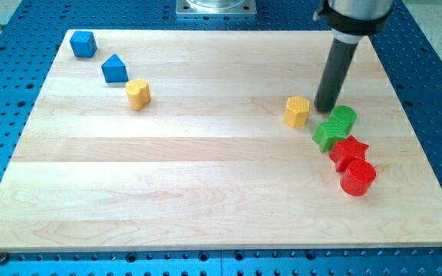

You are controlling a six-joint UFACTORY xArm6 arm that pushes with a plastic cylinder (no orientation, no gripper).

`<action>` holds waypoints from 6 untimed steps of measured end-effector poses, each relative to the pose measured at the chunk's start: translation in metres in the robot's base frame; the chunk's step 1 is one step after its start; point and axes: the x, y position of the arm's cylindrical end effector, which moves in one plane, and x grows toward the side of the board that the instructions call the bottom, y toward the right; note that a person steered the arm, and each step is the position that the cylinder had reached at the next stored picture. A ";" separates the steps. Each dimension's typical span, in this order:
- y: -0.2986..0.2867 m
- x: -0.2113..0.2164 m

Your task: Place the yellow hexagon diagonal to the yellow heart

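scanning from the view's left, a blue cube (84,44) sits near the top corner of the wooden board (206,199), with a second blue block (114,69), wedge-like in shape, just below and to its right. next comes the yellow heart (138,93), standing alone and well apart from everything on the right side. across a wide bare stretch lies the yellow hexagon (297,111), and just beside it, on its right and slightly toward the view's top, the rod comes down to the board; the robot's tip (327,108) appears to rest close to the hexagon's right edge, though whether it touches cannot be told. the tool is a plain rod and holds nothing. further right a green round block (344,117) sits just beside the tip, a green star-like block (329,135) lies below it, then a red star (348,151) and a red cylinder (357,178) trail toward the view's bottom, the four packed close together. the relation that matters is that the hexagon lies to the left of the tip, on the same side as the heart, so a leftward push looks set to carry the block across the board toward it. the hexagon is nearly level with the heart but slightly lower, so the likely aim is to stop it offset below or above the heart rather than straight beside it.
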 end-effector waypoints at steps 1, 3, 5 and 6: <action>-0.059 0.016; -0.228 0.016; -0.347 0.021; -0.324 -0.012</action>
